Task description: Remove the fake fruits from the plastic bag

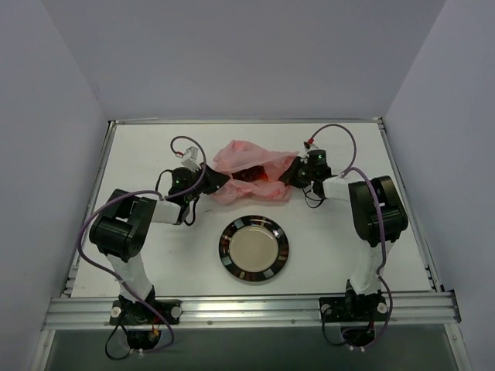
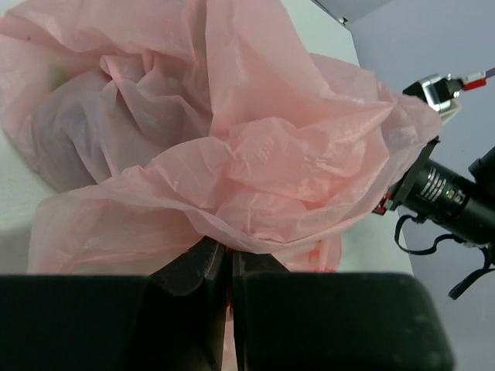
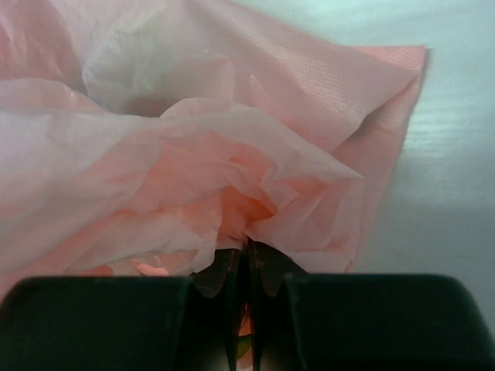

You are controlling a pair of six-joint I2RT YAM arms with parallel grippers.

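Pinching one plastic bag (image 1: 246, 158): left tool (image 2: 229, 256), right tool (image 3: 247, 260); one plate (image 1: 283, 251).

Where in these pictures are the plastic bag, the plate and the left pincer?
plastic bag (image 1: 238, 154), top view, upper crumpled fold.
plate (image 1: 223, 249), top view, left side of its dark rim.
left pincer (image 2: 229, 261), left wrist view, midway between its fingertips, shut on the plastic bag.
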